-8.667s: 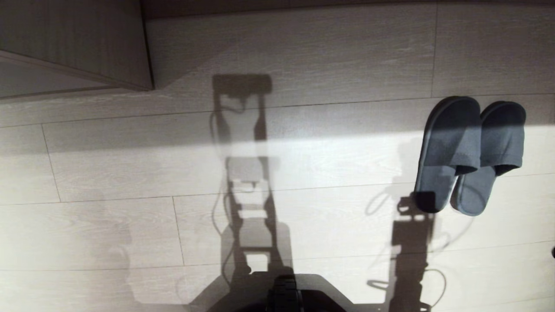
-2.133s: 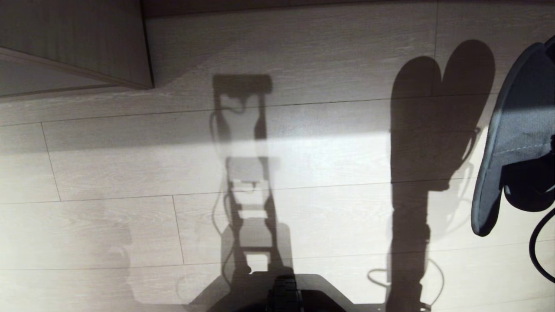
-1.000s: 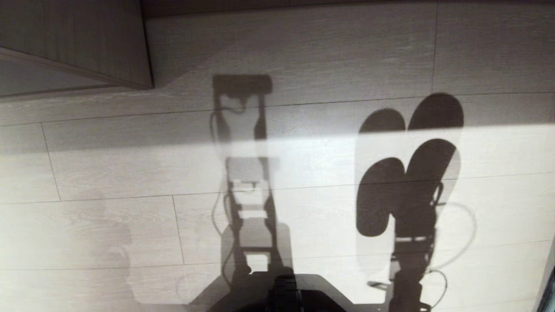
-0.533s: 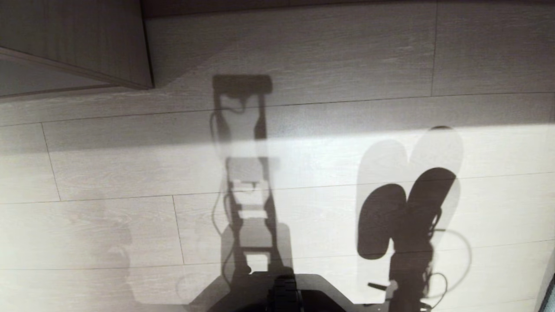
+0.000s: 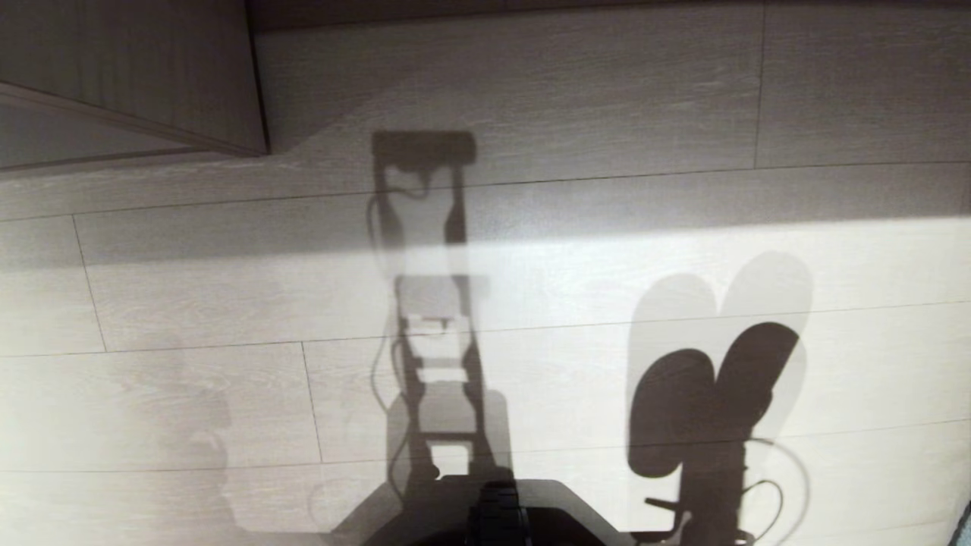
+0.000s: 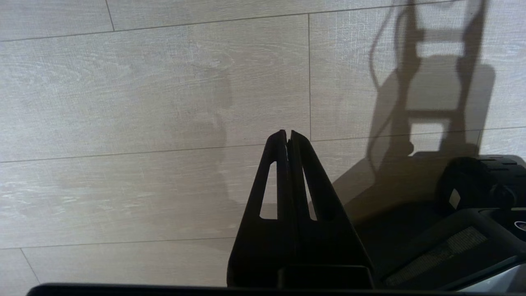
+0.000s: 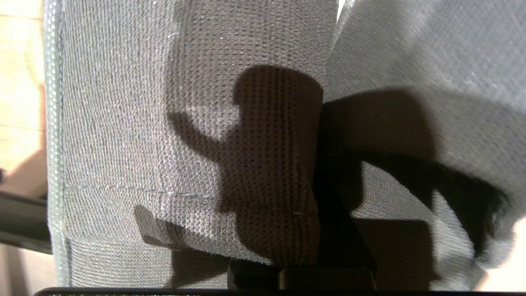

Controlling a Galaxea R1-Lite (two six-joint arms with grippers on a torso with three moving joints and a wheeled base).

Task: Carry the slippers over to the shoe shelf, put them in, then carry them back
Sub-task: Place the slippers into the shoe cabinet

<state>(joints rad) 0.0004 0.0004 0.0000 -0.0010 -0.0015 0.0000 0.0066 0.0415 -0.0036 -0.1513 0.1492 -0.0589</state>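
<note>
Slippers [image 7: 197,123] hiding right gripper fingertips

My own black hardware

My left gripper [image 6: 287,137] has matte black tapered fingers [image 6: 273,181] with long slots; my dark base [image 5: 497,512] carries a ribbed wheel.

Head view: I can't see either arm, only a sliver of the slippers [image 7: 172,123] bottom-right and their shadow on the floor [image 5: 576,98]. Right wrist view: slippers fill the pic, cut off on all sides but the left; right gripper [image 7: 328,172] mostly buried btwn the two uppers, fingertips hidden. Cabinet [image 5: 129,83] cut off top-left, can't ID.
</note>
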